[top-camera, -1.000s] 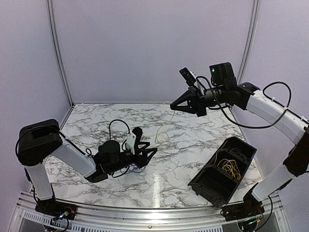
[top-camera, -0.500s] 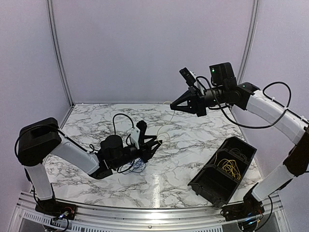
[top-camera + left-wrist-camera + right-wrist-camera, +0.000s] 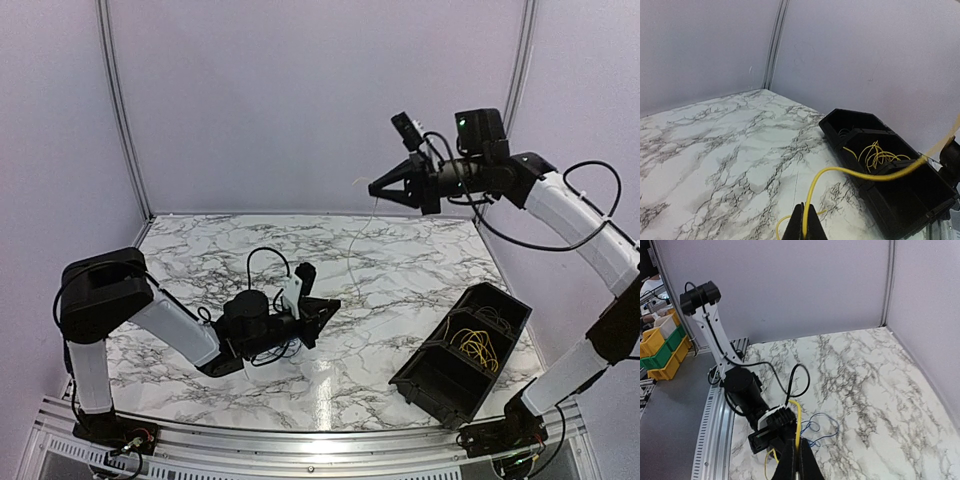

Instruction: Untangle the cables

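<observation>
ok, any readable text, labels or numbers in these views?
None can be read. The black bin, marble table and stacked yellow and green crates show no lettering. Only sign: a green light on the right arm's camera mount.

A yellow cable point(image 3: 351, 250) runs from the raised right tool point(image 3: 376, 187) down, seemingly, to the left tool point(image 3: 328, 305).
</observation>
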